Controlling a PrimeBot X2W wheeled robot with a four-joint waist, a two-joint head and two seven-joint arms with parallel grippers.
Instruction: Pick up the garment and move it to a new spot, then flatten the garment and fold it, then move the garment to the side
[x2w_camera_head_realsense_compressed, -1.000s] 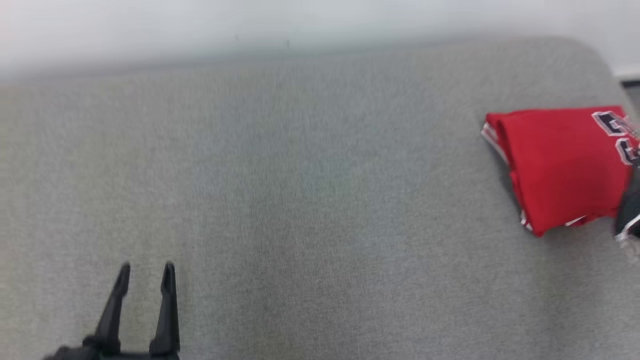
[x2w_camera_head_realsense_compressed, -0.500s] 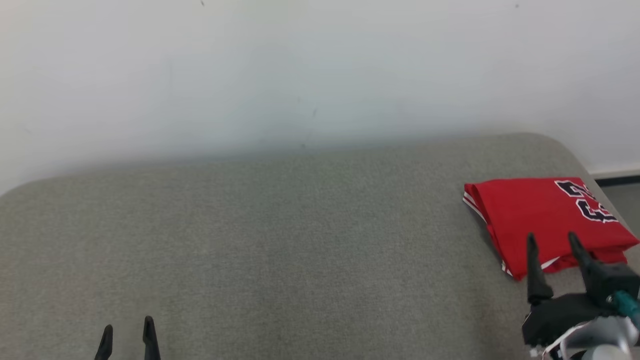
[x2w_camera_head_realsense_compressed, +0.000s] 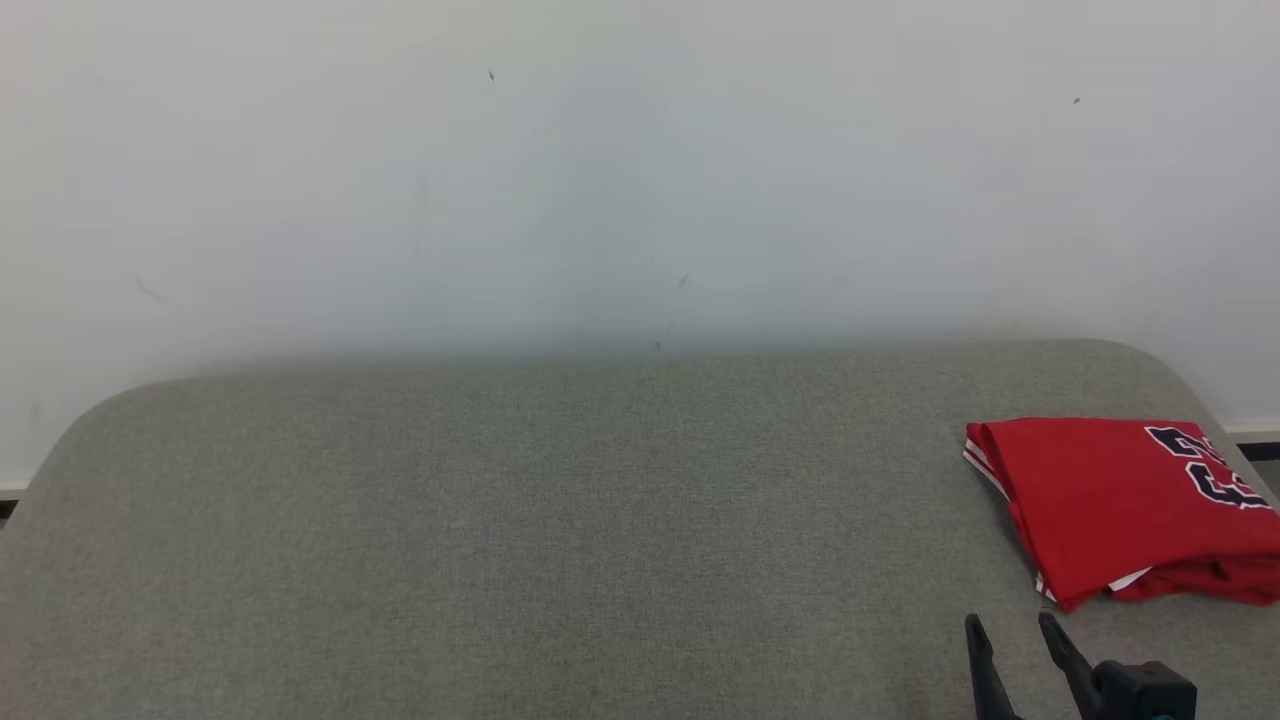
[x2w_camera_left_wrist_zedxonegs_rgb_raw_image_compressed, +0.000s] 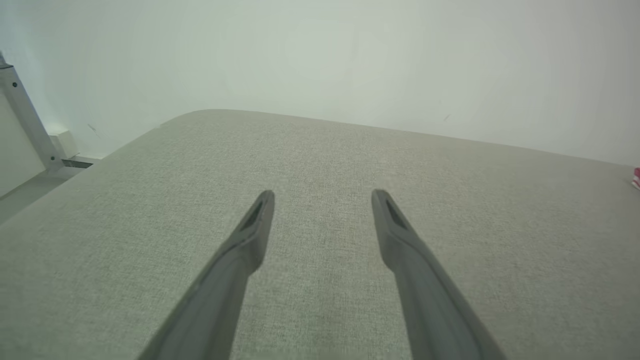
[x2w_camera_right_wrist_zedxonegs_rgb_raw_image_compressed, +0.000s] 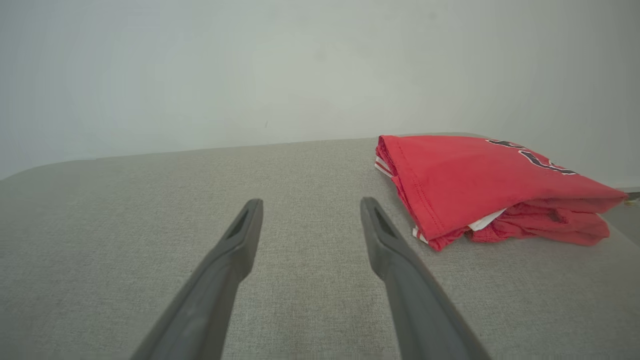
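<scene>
The folded red garment (x2w_camera_head_realsense_compressed: 1110, 500) lies at the right edge of the table (x2w_camera_head_realsense_compressed: 500, 520). Your left pincer (x2w_camera_left_wrist_zedxonegs_rgb_raw_image_compressed: 324, 192) and right pincer (x2w_camera_head_realsense_compressed: 1008, 620) stand open, empty. If you bump the garment, it can slide off the edge

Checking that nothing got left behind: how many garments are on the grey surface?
1. The folded red garment lies at the right end of the grey surface, near its edge. The surface's near part is out of frame, so another could lie there.
</scene>
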